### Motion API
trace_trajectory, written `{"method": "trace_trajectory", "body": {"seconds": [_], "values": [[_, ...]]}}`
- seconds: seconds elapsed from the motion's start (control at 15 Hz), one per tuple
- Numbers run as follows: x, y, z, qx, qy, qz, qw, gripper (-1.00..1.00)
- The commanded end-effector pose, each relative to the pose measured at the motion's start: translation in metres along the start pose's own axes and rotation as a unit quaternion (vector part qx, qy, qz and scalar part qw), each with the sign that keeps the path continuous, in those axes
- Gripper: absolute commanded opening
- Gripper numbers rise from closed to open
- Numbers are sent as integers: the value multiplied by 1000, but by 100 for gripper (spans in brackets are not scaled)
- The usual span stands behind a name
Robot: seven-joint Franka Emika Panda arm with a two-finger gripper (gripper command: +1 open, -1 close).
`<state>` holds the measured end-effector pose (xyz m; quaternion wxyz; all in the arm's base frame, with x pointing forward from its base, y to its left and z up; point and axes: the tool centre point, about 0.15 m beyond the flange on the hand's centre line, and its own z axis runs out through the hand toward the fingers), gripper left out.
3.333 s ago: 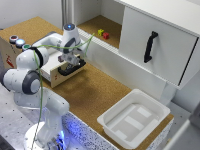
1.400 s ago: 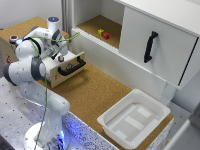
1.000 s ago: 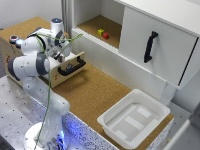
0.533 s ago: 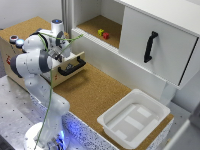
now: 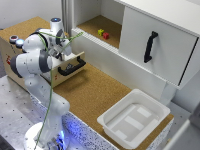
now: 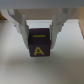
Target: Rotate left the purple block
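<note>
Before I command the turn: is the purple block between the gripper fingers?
Yes. In the wrist view the purple block sits between the fingers of the gripper; contact is too blurred to tell.

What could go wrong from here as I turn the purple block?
1. The wrist view shows the purple block between the fingers of the hand, but blur hides whether both pads touch it; a loose hold might let it slip instead of turning.
2. In the exterior view the hand is partly hidden behind the arm, above the open drawer, so a wide swing could hit something I cannot see.

cork bench [image 5: 95, 92] carries white tray [image 5: 134, 123].
</note>
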<state>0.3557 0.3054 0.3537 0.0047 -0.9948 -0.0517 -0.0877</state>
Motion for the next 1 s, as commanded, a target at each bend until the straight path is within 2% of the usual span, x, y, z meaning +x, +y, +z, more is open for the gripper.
{"method": "trace_trajectory", "body": {"seconds": [0.0, 0.13, 0.27, 0.33, 0.6, 0.8, 0.93], "values": [[5, 11, -8, 10, -5, -158, 987, -100], [7, 9, -4, 43, -3, -241, 970, -100], [4, 8, 0, 73, -8, -327, 942, -100], [2, 8, 2, 89, -13, -378, 922, -100], [-13, 6, 14, 97, -3, -551, 829, -100], [-15, 14, 25, 98, -7, -628, 772, -100], [-12, 14, 28, 110, -3, -647, 755, -100]]}}
